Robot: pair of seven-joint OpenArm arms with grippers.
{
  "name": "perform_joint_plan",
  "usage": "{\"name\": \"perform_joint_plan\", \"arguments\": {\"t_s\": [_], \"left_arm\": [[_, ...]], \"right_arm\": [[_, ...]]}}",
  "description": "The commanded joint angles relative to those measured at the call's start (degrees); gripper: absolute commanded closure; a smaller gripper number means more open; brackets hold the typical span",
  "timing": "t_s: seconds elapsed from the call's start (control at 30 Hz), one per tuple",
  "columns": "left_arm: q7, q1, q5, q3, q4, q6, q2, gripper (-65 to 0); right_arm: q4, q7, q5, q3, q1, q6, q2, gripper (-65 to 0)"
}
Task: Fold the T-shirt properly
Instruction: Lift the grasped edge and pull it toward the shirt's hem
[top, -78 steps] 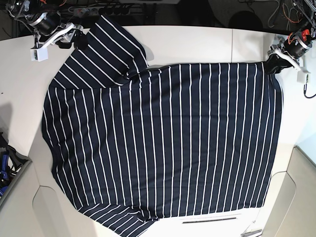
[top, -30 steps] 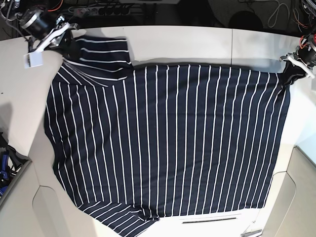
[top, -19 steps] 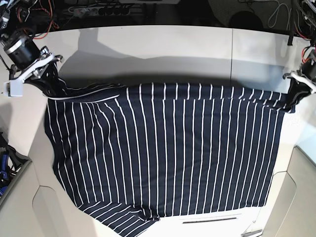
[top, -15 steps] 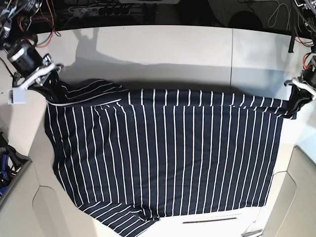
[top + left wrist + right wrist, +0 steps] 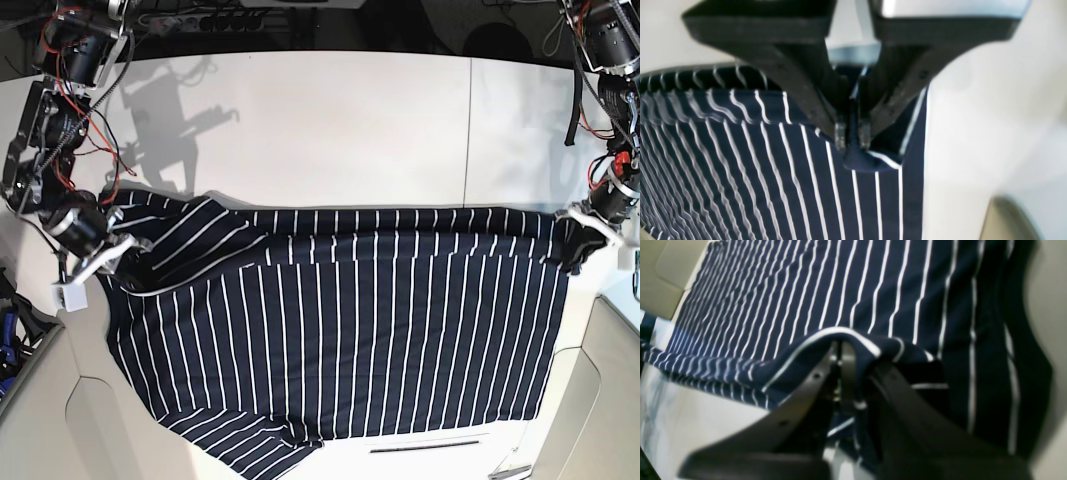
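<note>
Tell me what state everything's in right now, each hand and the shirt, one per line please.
Left hand: shut, pinching the shirt's edge.
Right hand: shut, pinching the shirt's other side.
Shirt: partly folded, its far edge turned over towards the near side; lower part spread flat.

My left gripper and my right gripper cover the very cloth pinched in them, so how much of the striped T-shirt I grip is hidden. In the right wrist view my own fingers blur towards the bottom edge. Both my arms run off the base view's borders, and the shirt's lowest corner meets its bottom edge. The beige shape at the left wrist view's lower right is cut off and too blurred to name.
</note>
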Motion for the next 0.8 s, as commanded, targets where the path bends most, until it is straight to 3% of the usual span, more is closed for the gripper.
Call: {"name": "perform_joint_plan", "arguments": {"t_s": [0.0,0.47,0.53,0.63,0.67,0.77], "left_arm": [[-1.4,-1.6,-0.4,-0.1,0.2,-0.3,-1.4,0.0],[-2.5,-8.0,-0.4,2.4,-11.5,-0.3,-1.4,0.0],[-2.4,-7.8,-0.4,2.4,-11.6,-0.3,-1.4,0.0],[-2.3,-7.9,-0.5,2.4,-11.6,-0.3,-1.4,-13.2],[-2.3,-7.9,-0.5,2.4,-11.6,-0.3,-1.4,-18.3],[-1.2,-7.8,-1.4,2.4,-11.6,-0.3,-1.4,-27.5]], "right_arm": [[-0.7,1.7,0.1,-0.2,2.4,0.0,0.6,0.0],[-11.5,4.6,-2.8,-0.3,9.2,0.2,0.7,0.0],[-11.6,4.0,-3.6,-0.3,9.2,0.2,0.7,-12.8],[-11.6,2.6,-3.1,-0.3,9.0,0.2,0.7,-34.8],[-11.6,2.4,-2.9,-0.3,8.9,0.2,0.7,-38.7],[-11.6,1.2,-1.8,-0.2,8.9,0.2,0.7,-39.7]]}}
